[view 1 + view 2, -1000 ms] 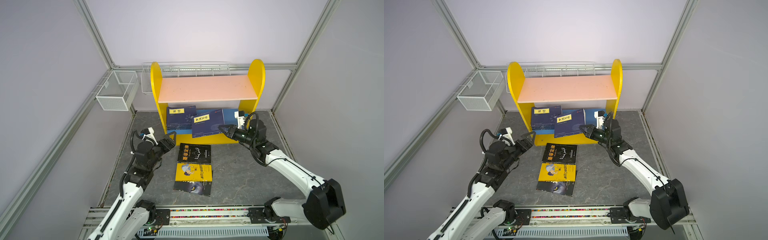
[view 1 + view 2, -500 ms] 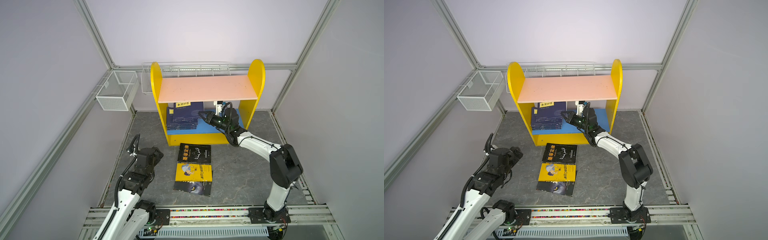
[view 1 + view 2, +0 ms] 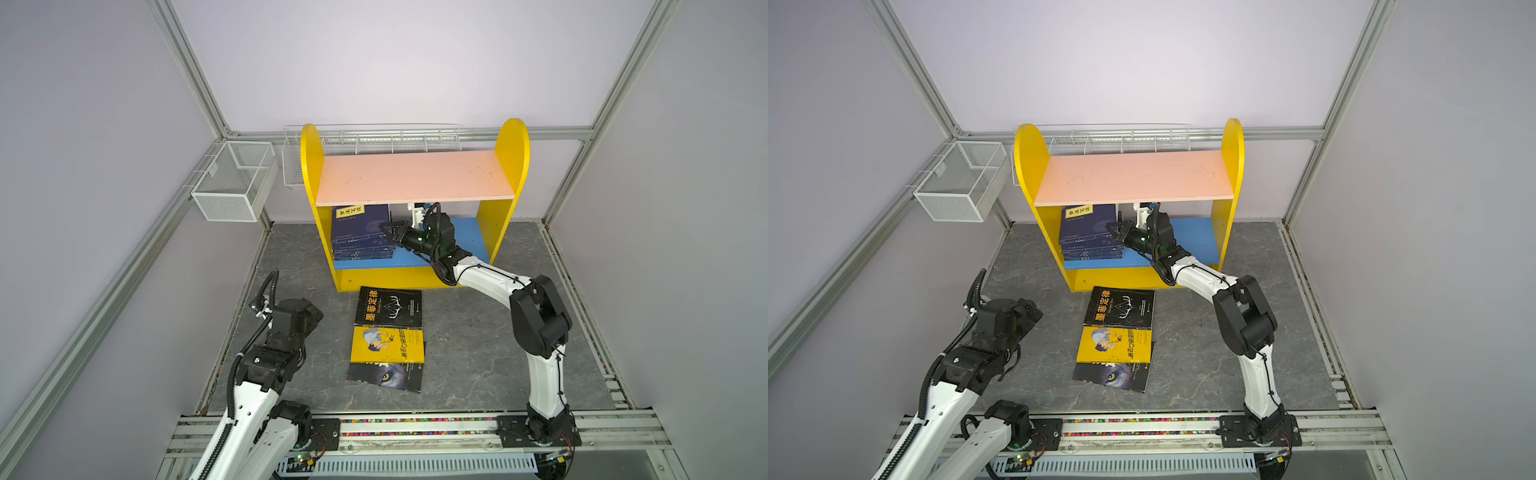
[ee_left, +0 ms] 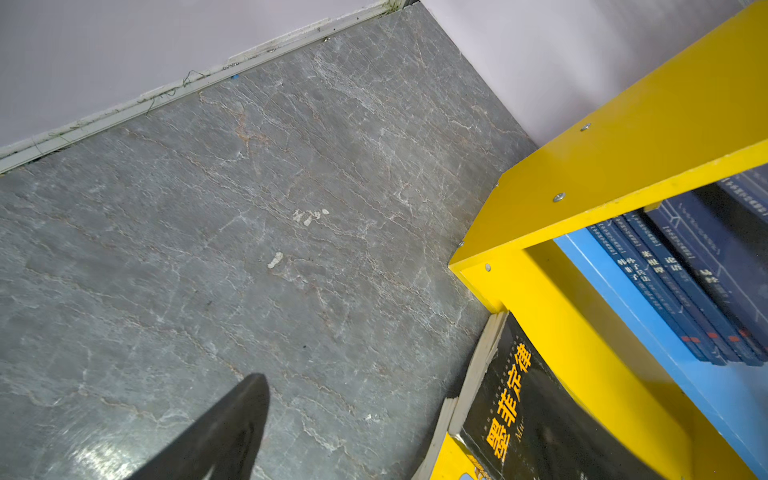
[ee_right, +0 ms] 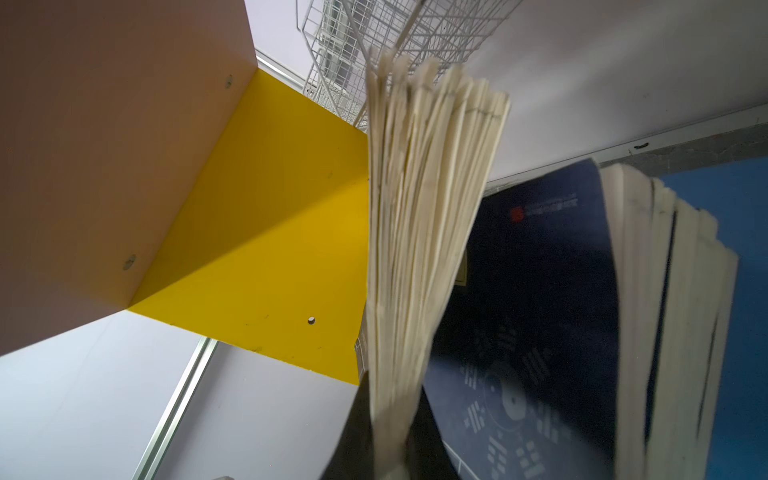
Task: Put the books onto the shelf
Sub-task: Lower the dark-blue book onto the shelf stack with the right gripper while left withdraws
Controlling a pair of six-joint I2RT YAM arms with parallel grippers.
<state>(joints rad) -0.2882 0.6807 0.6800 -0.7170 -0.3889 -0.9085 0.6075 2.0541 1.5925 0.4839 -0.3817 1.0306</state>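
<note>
The shelf [image 3: 415, 176] stands at the back, yellow sides, pink upper board, blue lower board [image 3: 465, 237]. Several navy books [image 3: 357, 245] lie stacked at the left of the lower board. My right gripper [image 3: 390, 232] reaches in under the pink board and is shut on the top navy book [image 5: 415, 208], whose fanned pages sit between its fingers [image 5: 353, 436]. On the floor before the shelf lie a black book [image 3: 388, 306], a yellow cartoon book [image 3: 386, 345] and a wolf-eye book [image 3: 386, 376], overlapping. My left gripper [image 3: 309, 316] hangs open over bare floor left of them, holding nothing.
A white mesh basket [image 3: 232, 187] hangs on the left wall, and a long wire basket [image 3: 374, 139] runs behind the shelf. The arms' base rail [image 3: 415, 428] crosses the front. The right half of the blue board is bare.
My right gripper carried a navy book from the shelf's front right into the lower tier, onto the left stack. My left arm pulled back toward the front left.
</note>
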